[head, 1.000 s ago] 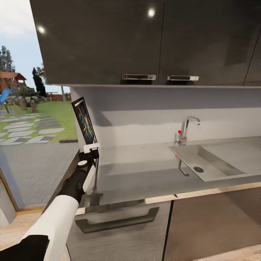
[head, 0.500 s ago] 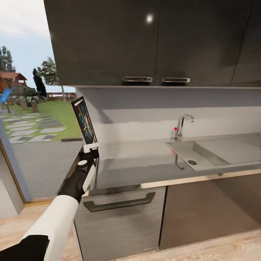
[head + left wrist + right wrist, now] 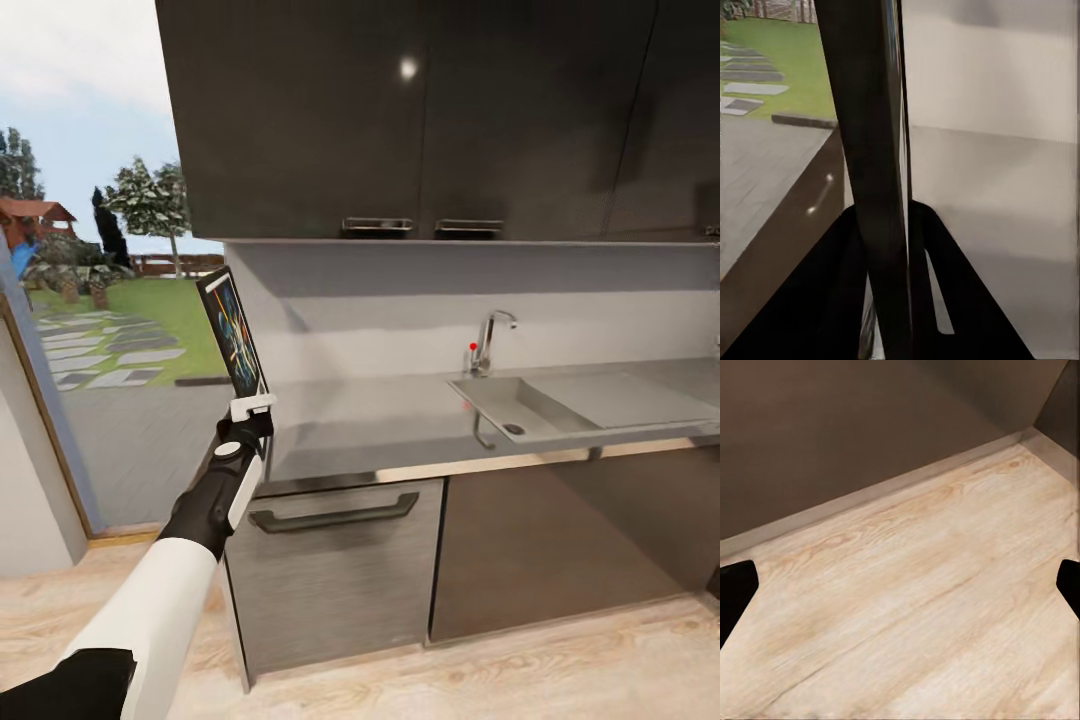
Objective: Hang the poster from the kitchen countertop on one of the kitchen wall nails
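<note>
Dark wall cabinets [image 3: 420, 110], base drawer handle [image 3: 333, 515], wooden floor [image 3: 560, 670], garden lawn [image 3: 150, 310].

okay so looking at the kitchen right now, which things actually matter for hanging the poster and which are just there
Part of the job:
- poster, held upright at its bottom edge by the left gripper
- countertop, where it came from

Just there:
- sink and faucet
- dark upper cabinets
- lower drawer handle
- wooden floor
- garden outside

No wall nail is visible.

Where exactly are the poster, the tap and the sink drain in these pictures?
poster [image 3: 234, 335]: head view, on its colourful printed face.
faucet [image 3: 488, 337]: head view, on its upright chrome neck.
sink drain [image 3: 513, 429]: head view, on the dark round hole in the basin floor.
</note>
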{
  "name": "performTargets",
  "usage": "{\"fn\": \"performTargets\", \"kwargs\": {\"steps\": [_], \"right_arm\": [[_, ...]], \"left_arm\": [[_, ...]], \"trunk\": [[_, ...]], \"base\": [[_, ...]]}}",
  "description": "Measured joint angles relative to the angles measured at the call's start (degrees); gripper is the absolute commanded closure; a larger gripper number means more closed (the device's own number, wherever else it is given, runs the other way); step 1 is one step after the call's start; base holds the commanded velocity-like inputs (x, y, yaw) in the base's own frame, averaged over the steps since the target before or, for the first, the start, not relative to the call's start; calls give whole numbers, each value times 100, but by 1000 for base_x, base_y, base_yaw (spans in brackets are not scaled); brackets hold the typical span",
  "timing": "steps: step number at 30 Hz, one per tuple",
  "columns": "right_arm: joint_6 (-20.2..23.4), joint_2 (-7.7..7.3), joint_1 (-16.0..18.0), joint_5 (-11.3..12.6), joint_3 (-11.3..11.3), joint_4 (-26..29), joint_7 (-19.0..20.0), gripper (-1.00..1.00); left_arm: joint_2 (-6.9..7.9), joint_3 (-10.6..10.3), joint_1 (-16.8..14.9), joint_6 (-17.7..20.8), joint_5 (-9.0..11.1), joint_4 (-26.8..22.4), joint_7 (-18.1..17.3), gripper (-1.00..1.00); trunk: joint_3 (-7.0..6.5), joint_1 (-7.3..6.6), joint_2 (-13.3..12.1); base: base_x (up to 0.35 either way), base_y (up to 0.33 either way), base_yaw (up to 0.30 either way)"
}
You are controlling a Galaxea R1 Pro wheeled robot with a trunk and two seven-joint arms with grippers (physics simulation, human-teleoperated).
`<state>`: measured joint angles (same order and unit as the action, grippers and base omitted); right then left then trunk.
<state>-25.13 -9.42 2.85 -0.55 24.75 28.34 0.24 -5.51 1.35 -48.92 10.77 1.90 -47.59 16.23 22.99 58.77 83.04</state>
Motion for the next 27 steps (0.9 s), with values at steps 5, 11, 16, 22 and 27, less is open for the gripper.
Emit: {"fn": "performTargets", "kwargs": {"steps": [5,11,16,22,27], "right_arm": [[0,0,0,0,0,0,0,-100],[0,0,0,0,2,0,0,-100],[0,1,0,0,7,1,0,-100],[0,1,0,0,5,2,0,-100],[0,1,0,0,2,1,0,-100]], "left_arm": [[0,-1,0,3,6,-1,0,100],[-17,-3,0,9,19,-6,-5,100],[-23,-14,0,7,24,-11,-10,100],[-46,-34,114,1,29,-515,-75,100],[-138,-173,392,43,40,-1024,-669,100]], "trunk": [[0,0,0],[0,0,0],[0,0,0],[0,-3,1],[0,-4,1]], "base": [[-338,0,0],[-338,0,0],[-304,0,0],[-76,0,0],[-9,0,0]]}}
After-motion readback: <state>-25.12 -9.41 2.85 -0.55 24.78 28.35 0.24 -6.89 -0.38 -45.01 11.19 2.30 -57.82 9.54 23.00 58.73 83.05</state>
